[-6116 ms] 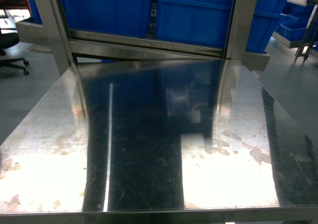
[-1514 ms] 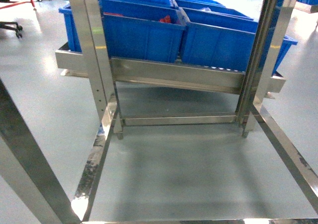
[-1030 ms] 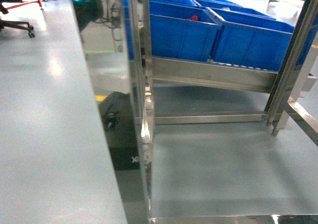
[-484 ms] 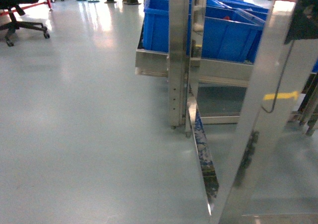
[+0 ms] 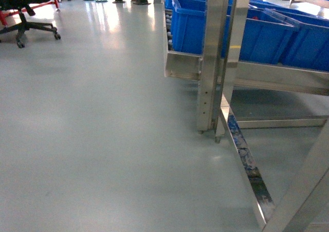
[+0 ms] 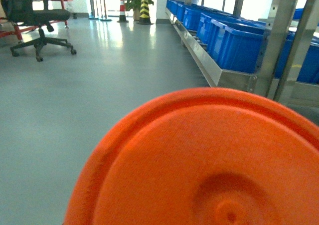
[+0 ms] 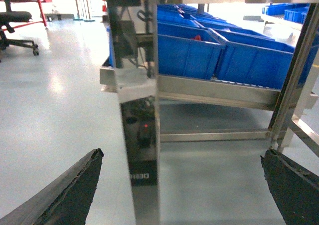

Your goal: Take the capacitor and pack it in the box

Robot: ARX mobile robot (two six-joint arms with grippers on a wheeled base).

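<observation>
Plainly looks like a search or travel stage, with the pick already done. Cannot find the pale pink box in any of the three views, so cannot say where it lies.

From the head: sees mostly bare grey floor, with a steel rack on the right carrying big blue bins, and an office chair far off at the left. Shows no tabletop and neither arm.

From the right wrist: finds the right pincer spread wide, dark fingers at the lower corners, well apart, gripping nothing; faces a mirrored steel post close ahead and the blue bins beyond.

From the left wrist: meets an orange disc filling the near part of the view and hiding the left pincer, so cannot tell how open that one is, though it most likely has hold of this disc, the capacitor.

Next, probably calls for bringing the box into sight and carrying the held capacitor to it, keeping the base and arms clear of the rack posts nearby.
</observation>
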